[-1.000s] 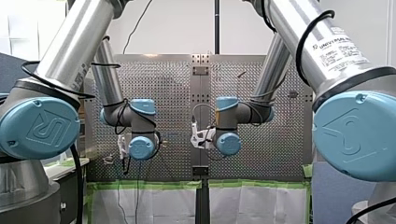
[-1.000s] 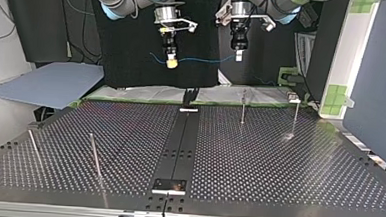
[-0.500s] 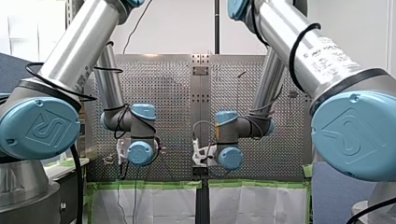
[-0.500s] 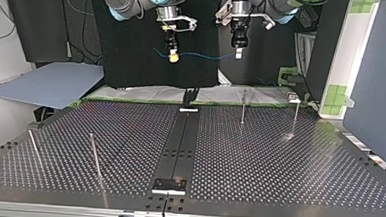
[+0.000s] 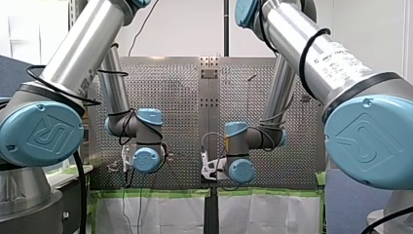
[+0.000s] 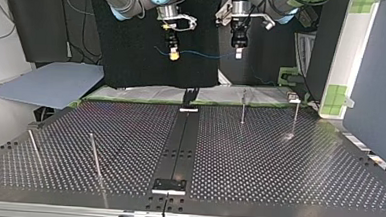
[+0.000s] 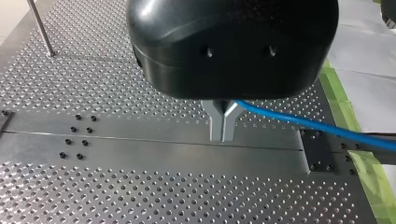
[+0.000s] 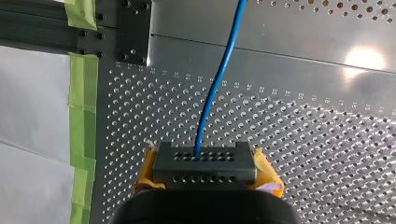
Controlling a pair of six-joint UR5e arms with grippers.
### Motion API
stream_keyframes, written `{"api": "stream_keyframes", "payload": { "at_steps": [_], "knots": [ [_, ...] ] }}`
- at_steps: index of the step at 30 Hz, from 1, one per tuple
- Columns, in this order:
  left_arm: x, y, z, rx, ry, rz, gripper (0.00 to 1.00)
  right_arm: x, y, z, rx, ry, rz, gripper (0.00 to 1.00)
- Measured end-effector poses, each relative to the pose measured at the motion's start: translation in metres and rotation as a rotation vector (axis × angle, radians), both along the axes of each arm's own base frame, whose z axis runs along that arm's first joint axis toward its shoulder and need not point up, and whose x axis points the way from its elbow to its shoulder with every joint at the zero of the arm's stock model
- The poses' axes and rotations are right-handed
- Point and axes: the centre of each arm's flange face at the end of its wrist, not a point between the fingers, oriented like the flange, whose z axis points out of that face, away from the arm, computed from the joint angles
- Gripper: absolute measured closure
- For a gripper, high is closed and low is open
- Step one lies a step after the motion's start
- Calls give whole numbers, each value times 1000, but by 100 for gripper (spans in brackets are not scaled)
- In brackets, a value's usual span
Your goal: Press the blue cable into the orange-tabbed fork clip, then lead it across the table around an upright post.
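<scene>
Blue cable (image 6: 204, 53) spans between my left pincer (image 7: 223, 136) and my right pincer (image 8: 205, 158), both clenched on it.

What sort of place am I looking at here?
Most likely a robotics research lab: two silver robot arms with blue joints reach over a perforated metal table studded with thin upright metal posts, holding a thin blue cable strung between them.

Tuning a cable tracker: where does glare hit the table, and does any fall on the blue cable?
Right wrist view: a bright reflection on the perforated table, beside the blue cable, not on it. Top view: a glint at the foot of one upright post; the cable hangs against a dark backdrop.
</scene>
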Motion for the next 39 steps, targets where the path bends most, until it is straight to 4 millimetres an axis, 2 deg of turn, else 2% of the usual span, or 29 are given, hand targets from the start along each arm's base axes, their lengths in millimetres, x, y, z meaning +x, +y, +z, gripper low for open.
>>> {"api": "stream_keyframes", "payload": {
  "at_steps": [20,23,30,36,39],
  "knots": [
    [0,0,0,2,1,0,100,0,0,0,0,0,-1,100],
    [-5,3,2,20,13,-12,100,-6,-2,2,6,5,-19,100],
    [-26,16,7,52,63,-39,100,-22,-17,26,25,-14,-98,100],
    [-51,31,13,26,113,-40,100,-21,-18,51,47,-48,-71,100],
    [-54,33,19,7,110,-37,100,-20,-19,64,52,-63,-60,100]
  ]
}}
